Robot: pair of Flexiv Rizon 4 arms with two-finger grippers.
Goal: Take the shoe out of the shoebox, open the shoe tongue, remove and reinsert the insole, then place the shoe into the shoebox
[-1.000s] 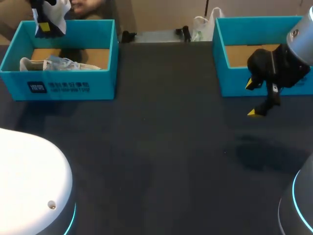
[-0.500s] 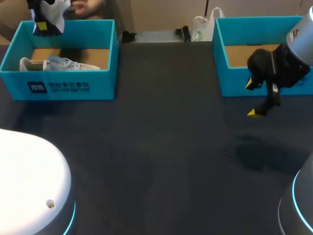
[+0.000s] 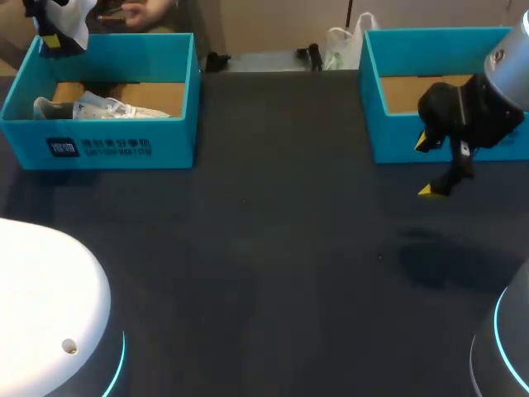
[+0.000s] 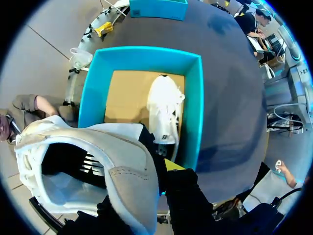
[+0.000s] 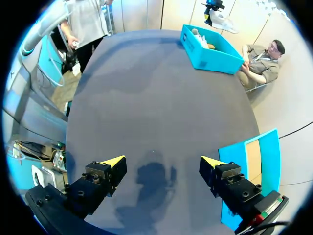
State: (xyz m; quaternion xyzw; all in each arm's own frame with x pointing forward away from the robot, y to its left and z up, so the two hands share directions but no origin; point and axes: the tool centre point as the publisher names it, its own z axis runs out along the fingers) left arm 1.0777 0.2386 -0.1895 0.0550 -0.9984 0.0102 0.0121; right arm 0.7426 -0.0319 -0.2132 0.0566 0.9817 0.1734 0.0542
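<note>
Two shoeboxes sit along the far side of the table (image 3: 273, 265), well apart: the left shoebox (image 3: 107, 136) at the far left, the right shoebox (image 3: 397, 141) at the far right. A second shoe (image 3: 103, 107) lies inside the left shoebox. The left gripper (image 3: 51, 37) holds a lifted shoe (image 3: 73, 16) above that box's far left corner. The right gripper (image 3: 427, 165) hangs just in front of the right shoebox.

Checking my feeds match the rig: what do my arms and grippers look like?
The right gripper and left gripper are black and blocky with yellow tips. The left arm and right arm have smooth, rounded white-grey housings with cyan light rings.
</note>
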